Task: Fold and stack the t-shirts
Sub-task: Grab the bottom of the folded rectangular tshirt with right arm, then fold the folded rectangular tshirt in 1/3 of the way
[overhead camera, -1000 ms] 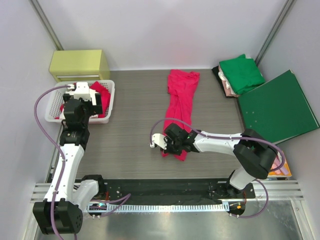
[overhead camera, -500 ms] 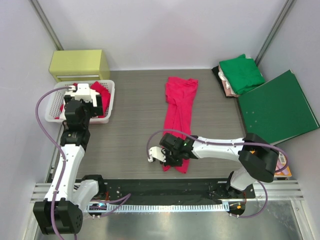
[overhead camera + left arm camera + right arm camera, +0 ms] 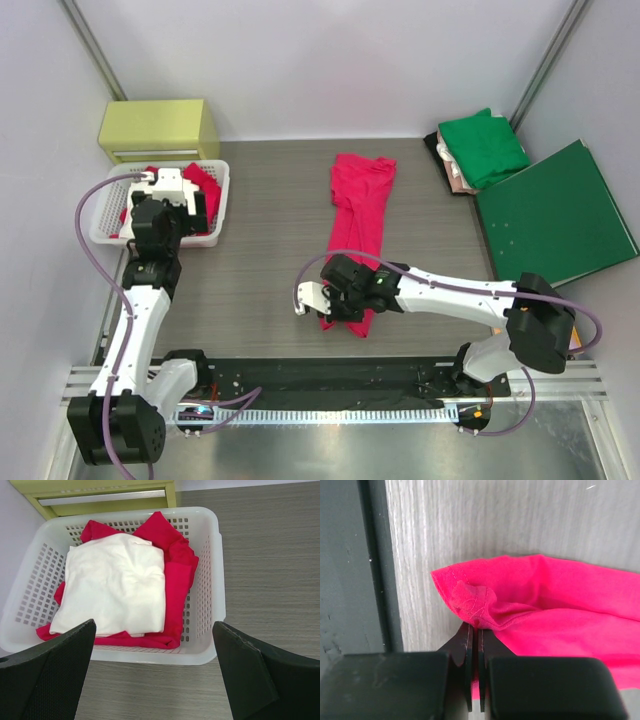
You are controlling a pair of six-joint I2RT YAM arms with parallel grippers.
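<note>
Grey table [image 3: 260, 230] laid out for laundry: we see the pinkish-red t-shirt [image 3: 358, 215] lying in a long strip that runs away from the right gripper [image 3: 475, 627] toward the far wall. Its near hem corner is pinched between that claw's closed jaws, as the right wrist view shows. Well off to the claw's right lies the dark-green folder [image 3: 555, 215]. Beyond the folder, the green t-shirt [image 3: 485, 145] sits folded on a pale beige-pink one [image 3: 458, 178]. Far to the claw's left, the left gripper [image 3: 150, 672] hangs with jaws spread wide and holding nothing, above a white basket [image 3: 215, 580] of folded white cloth [image 3: 115, 585] on red. We judge the step to be folding the shirt. Done well, the pinch stays firm on the hem and the lift carries it over toward the far end, so the strip folds flat rather than bunching, clear of the dark edge strip [image 3: 350, 580] just beside the fingers.
</note>
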